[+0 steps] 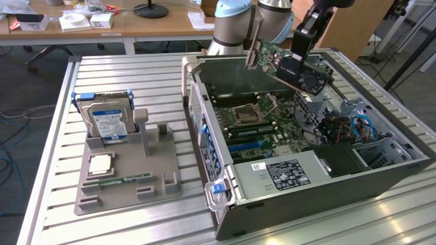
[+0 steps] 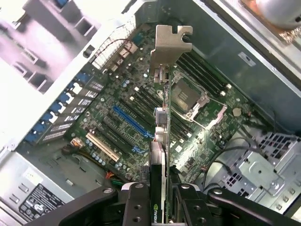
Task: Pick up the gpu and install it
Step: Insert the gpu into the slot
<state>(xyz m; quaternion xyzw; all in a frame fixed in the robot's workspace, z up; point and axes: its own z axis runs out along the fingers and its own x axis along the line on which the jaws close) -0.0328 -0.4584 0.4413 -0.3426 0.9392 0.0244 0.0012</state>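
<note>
The gpu (image 1: 283, 56) showed a green circuit board, a black cooler and a silver end bracket; the gripper (image 2: 162, 203) was black. The motherboard (image 1: 262, 120) was green, with one blue slot (image 2: 128, 118) among black ones. The case (image 1: 327, 209) was dark grey, its power supply (image 1: 256, 181) silver with a black-and-white label. At nine o'clock from the case in the exterior view, the hard drive (image 1: 105, 120) was silver with a blue-white label, and its holder (image 1: 122, 196) was grey. The table (image 1: 129, 76) was pale silver, striped by parallel grooves
</note>
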